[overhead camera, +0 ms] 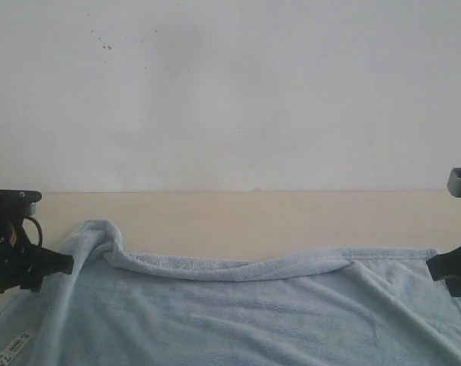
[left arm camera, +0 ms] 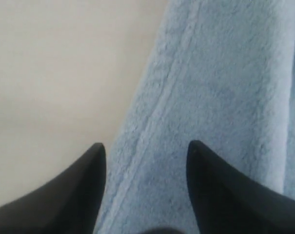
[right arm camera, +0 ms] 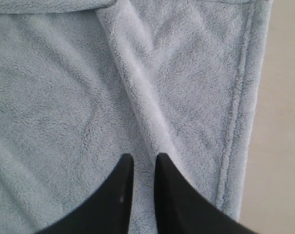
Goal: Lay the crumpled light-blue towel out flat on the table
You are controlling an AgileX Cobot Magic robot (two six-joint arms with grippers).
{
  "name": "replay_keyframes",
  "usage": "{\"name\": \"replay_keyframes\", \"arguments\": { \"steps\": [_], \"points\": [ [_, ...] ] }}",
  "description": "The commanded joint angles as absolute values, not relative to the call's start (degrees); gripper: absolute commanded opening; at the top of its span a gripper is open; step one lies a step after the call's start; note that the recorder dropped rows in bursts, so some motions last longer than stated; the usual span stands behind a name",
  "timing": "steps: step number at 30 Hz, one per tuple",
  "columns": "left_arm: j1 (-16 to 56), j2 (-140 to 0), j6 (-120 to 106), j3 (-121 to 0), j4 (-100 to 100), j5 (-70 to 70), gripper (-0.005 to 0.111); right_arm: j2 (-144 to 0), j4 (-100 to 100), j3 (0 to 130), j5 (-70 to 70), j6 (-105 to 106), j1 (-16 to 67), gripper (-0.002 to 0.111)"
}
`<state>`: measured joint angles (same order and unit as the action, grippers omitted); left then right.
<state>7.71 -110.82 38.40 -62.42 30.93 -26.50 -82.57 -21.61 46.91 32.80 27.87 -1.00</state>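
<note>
The light-blue towel [overhead camera: 253,313] lies mostly spread over the near half of the beige table [overhead camera: 253,217]. Its far edge is rolled over in a long fold [overhead camera: 230,268], and its far left corner is humped up [overhead camera: 97,232]. A white label tag [overhead camera: 13,347] shows at the near left. My left gripper [overhead camera: 66,263] is at that left corner. In the left wrist view it [left arm camera: 145,146] is open, with the towel's stitched hem [left arm camera: 157,117] lying between the fingers. My right gripper [overhead camera: 432,265] is at the towel's right edge. In the right wrist view it [right arm camera: 144,158] is slightly open above a raised crease [right arm camera: 132,92] of the towel.
A white-grey wall [overhead camera: 230,91] with small dark specks rises behind the table's far edge. Bare table shows beyond the towel's far edge and beside its hem [right arm camera: 284,122] on the right.
</note>
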Motion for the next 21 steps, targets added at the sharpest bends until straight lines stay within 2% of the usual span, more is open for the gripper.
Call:
{"name": "replay_keyframes", "arguments": {
  "steps": [1, 3, 4, 5, 12, 21],
  "points": [
    [8.0, -106.1, 38.3, -56.4, 32.1, -26.3, 0.044, -82.6, -23.5, 47.4, 33.9, 29.3, -1.1, 0.016],
    [8.0, -102.9, 38.3, -52.6, 33.1, -24.4, 0.025, -82.6, -24.8, 47.4, 34.0, 30.1, -1.1, 0.016],
    [8.0, -100.4, 38.3, -49.9, 33.1, -22.3, 0.010, -82.6, -26.4, 47.4, 34.3, 31.1, -1.1, 0.016],
    [8.0, -99.0, 38.3, -48.1, 32.9, -21.1, 0.004, -82.6, -27.2, 47.4, 34.8, 31.8, -1.1, 0.016],
    [8.0, -97.0, 37.6, -39.0, 33.8, -20.7, 0.004, -82.6, -31.8, 47.4, 36.0, 35.3, -1.1, 0.016],
    [8.0, -99.3, 37.6, -38.6, 35.1, -22.3, 0.004, -82.6, -33.1, 47.4, 37.3, 36.4, -1.1, 0.016]
  ]
}}
